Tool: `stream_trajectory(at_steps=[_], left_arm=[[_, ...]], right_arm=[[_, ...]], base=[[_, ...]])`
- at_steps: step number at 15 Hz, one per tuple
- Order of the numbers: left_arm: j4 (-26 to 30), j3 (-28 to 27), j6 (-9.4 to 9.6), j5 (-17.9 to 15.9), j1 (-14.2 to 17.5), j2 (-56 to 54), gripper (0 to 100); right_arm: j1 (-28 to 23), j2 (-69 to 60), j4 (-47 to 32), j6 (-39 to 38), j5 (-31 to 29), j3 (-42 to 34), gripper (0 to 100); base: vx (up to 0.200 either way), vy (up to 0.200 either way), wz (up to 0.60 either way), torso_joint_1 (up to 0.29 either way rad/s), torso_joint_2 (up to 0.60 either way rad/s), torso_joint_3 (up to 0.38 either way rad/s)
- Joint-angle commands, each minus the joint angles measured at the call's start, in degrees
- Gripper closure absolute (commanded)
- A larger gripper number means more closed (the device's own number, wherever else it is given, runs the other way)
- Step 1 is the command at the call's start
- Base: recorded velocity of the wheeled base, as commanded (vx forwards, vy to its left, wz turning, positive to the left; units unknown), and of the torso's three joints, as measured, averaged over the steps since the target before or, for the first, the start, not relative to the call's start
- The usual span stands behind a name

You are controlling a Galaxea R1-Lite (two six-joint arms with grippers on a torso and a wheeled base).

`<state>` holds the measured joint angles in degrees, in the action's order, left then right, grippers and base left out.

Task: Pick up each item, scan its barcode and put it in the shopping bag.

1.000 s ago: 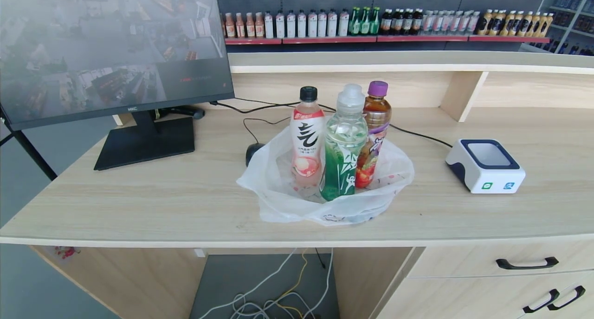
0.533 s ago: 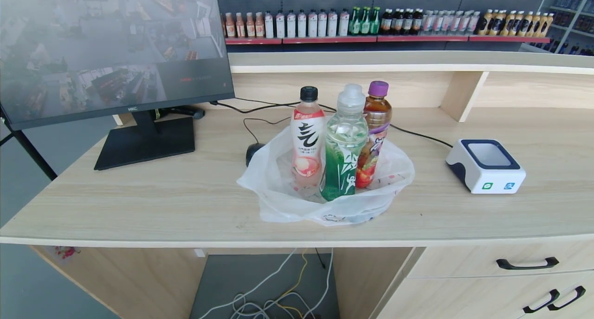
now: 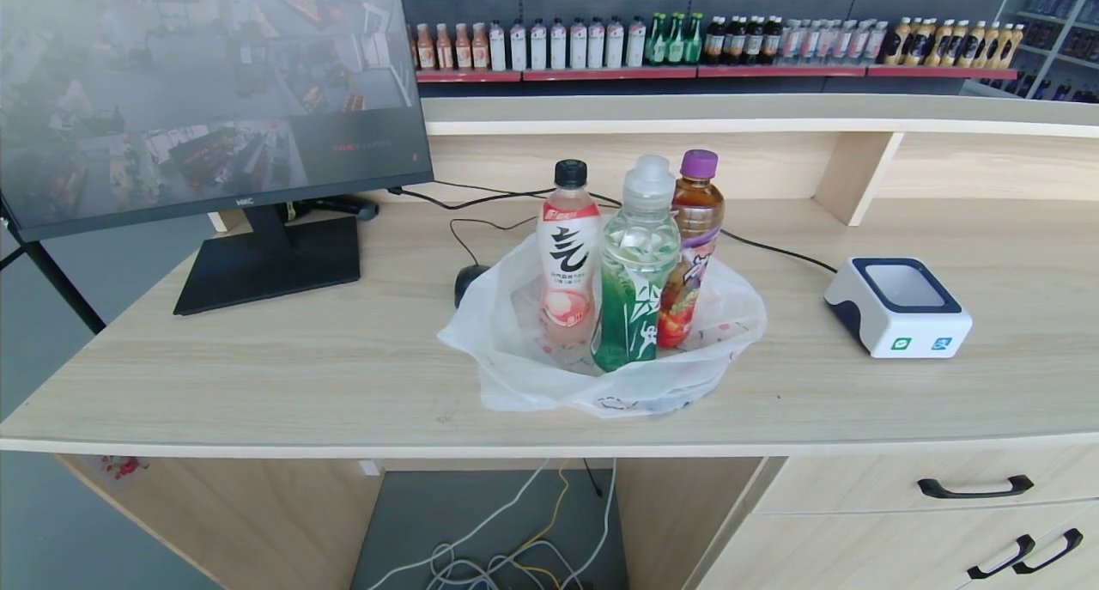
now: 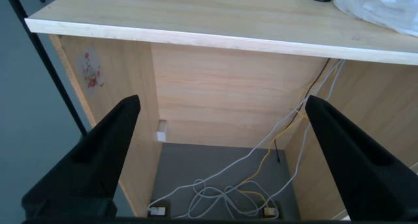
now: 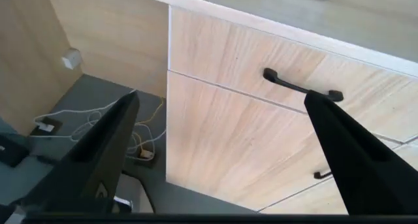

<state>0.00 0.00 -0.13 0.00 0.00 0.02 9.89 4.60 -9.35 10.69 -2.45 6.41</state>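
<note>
Left gripper [image 4: 222, 110] and right gripper [image 5: 221, 100] are hanging jaws apart, empty — three bottles [image 3: 635, 264] are already standing in the shopping bag [image 3: 524, 384] above them.

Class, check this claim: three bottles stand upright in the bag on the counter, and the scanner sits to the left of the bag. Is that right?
Not quite. The scanner sits to the right of the bag, not the left, as the head view shows. The three bottles do stand upright in the bag on the counter.
</note>
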Motion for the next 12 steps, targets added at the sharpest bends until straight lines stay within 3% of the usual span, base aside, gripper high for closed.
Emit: stream_trajectory(at_steps=[1, 3, 6, 12], left_arm=[[0.00, 0.00, -0.04, 0.00, 0.00, -0.02, 0], [0.00, 0.00, -0.04, 0.00, 0.00, -0.02, 0], [0.00, 0.00, -0.04, 0.00, 0.00, -0.02, 0], [0.00, 0.00, 0.05, 0.00, 0.00, -0.02, 0]], right_arm=[[-9.45, 2.17, -0.05, -4.63, 2.27, 0.00, 0], [-12.61, -0.38, -0.14, -6.65, 2.36, -0.17, 0], [-8.30, -2.49, 10.84, 0.21, 7.99, -6.06, 0], [-9.45, -4.60, 9.17, -2.96, 9.83, -5.36, 0]], base=[[0.000, 0.000, 0.00, 0.000, 0.00, 0.000], [0.000, 0.000, 0.00, 0.000, 0.00, 0.000], [0.000, 0.000, 0.00, 0.000, 0.00, 0.000], [0.000, 0.000, 0.00, 0.000, 0.00, 0.000]])
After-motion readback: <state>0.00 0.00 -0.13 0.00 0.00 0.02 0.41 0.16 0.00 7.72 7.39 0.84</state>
